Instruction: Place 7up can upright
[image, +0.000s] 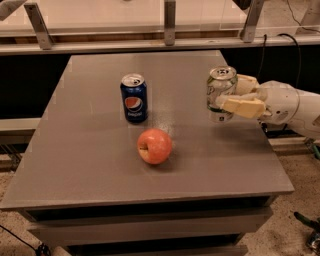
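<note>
While we're going left to right: a blue Pepsi can (134, 98) stands upright on the grey worktop (90, 150), a bit left of centre. Near it, in front and slightly to the right, sits a red apple (155, 146), not touching the can. Well over by the worktop's right edge is the 7up can (220, 94), upright with its silver top up. The hand (231, 95) reaches in from the right on a white arm (292, 107) and is grasping that can, one tan finger across its front and the other behind. Can't tell if the can's base actually touches the worktop.
</note>
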